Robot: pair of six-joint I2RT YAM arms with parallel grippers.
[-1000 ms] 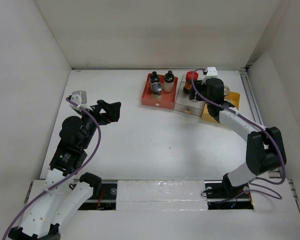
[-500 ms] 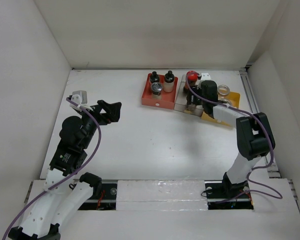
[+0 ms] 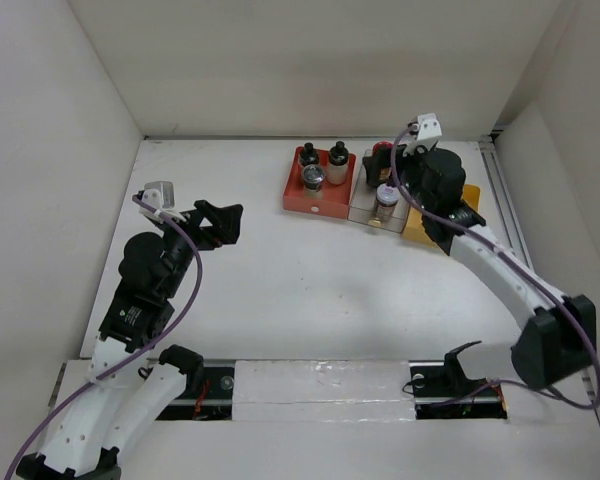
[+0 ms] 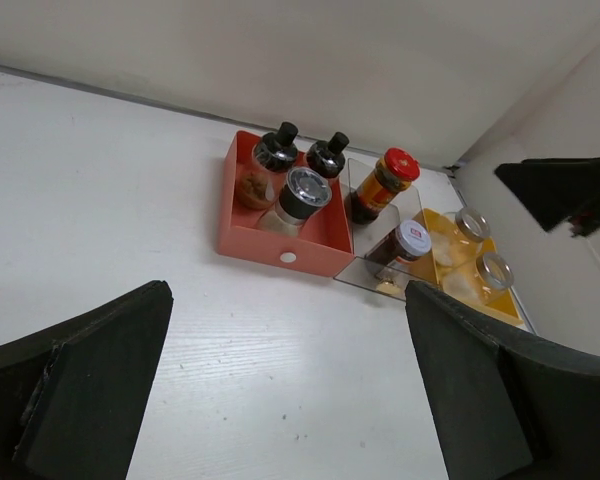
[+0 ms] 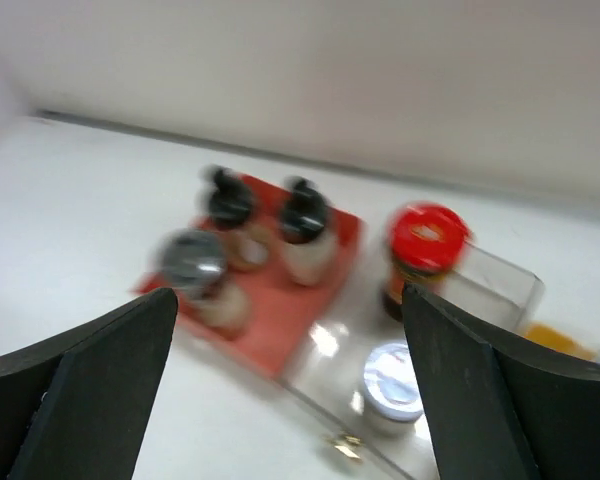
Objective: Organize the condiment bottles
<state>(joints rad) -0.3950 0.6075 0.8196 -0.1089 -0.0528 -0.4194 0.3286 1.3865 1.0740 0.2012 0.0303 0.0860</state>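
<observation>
The condiment bottles stand in trays at the back right. The red tray (image 3: 325,203) holds two black-capped bottles (image 3: 308,155) and a silver-capped one (image 3: 314,178). The clear tray (image 3: 365,207) holds a red-capped bottle (image 3: 379,153) and a white-capped jar (image 3: 386,195). Two silver-lidded jars (image 4: 470,222) sit in the yellow tray (image 4: 435,225). My right gripper (image 3: 390,165) is open and empty, raised over the clear tray; its blurred wrist view shows the white-capped jar (image 5: 392,372) below between its fingers. My left gripper (image 3: 220,222) is open and empty at the left.
White walls close in the table on the left, back and right. A metal rail (image 3: 502,200) runs along the right edge beside the yellow tray (image 3: 416,228). The right arm's forearm crosses above the yellow tray and hides most of it from the top.
My right gripper has risen and pulled back from low over the clear tray. The white-capped jar now stands uncovered in that tray. The left arm has not moved.
</observation>
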